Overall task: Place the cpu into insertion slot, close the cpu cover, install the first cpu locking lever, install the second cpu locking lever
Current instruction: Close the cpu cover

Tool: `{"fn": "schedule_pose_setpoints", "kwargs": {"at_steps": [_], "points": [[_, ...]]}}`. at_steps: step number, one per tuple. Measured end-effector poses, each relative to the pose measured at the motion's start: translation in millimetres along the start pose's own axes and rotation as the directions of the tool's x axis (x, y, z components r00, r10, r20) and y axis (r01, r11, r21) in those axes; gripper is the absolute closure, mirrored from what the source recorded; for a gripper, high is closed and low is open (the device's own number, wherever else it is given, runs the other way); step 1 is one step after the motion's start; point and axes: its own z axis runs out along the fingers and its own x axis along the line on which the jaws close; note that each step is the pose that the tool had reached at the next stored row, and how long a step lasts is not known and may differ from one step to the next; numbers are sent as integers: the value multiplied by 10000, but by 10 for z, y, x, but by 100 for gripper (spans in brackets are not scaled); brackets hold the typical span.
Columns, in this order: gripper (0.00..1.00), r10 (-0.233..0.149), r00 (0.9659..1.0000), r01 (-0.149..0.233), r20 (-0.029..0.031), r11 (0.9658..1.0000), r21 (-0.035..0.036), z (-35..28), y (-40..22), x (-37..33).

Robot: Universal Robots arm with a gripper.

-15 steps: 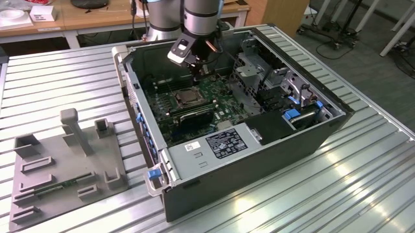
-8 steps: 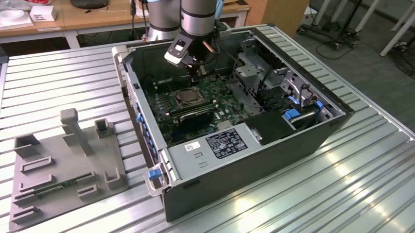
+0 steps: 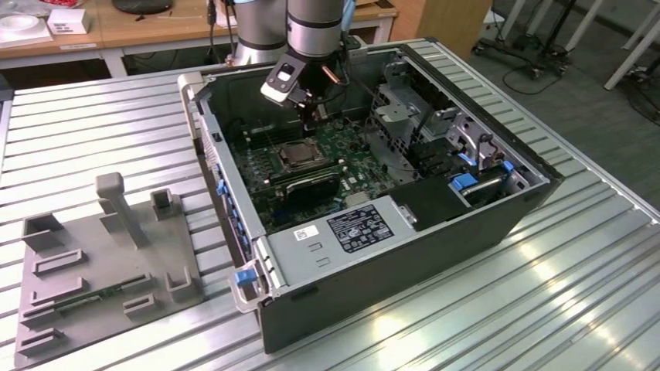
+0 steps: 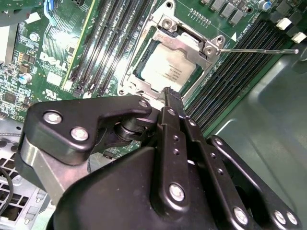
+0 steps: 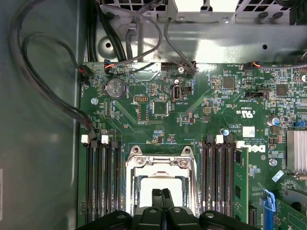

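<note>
You had the gripper (image 5: 160,192) pinched fully shut, both fingertips pressed flat against each other w/ nothing between them. In the first wrist view the tips sat in front of the cpu (image 5: 178,189), over the middle of the socket; whether they touched the chip, can't tell. The cpu lay flat inside the insertion slot (image 3: 299,157), pale face up. The cpu cover (image 4: 184,45) was down over it, its silvery frame round the chip's edges and the chip showing thru the cut-out. In the second wrist view a thin lever rod (image 4: 259,49) stuck out from the cover's corner across the memory slots (image 4: 240,79) beside it; latched or not, can't tell. Long black memory slots ran along both sides of the socket on the green motherboard (image 5: 192,110), w/ a coin battery (image 5: 115,87) elsewhere on the board, nr the black cables (image 5: 29,57).

In the exterior view the arm (image 3: 309,31) reached down into the open pc case (image 3: 413,263), w/ the gripper just above the board, nr the socket. The case lay on its side on the ribbed metal table (image 3: 577,309). A grey fixture (image 3: 103,263) w/ upright posts stood on the table at the exterior view's left, well apart from the case.
</note>
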Motion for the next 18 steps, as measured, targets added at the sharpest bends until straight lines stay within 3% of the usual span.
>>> {"fn": "schedule_pose_setpoints", "kwargs": {"at_steps": [8,15,18], "points": [[89,1,10000,-1,-6,10000,1,3,-8,0],[89,0,10000,0,-3,10000,0,19,-163,-1],[89,0,10000,0,-3,10000,1,22,-192,-17]]}}
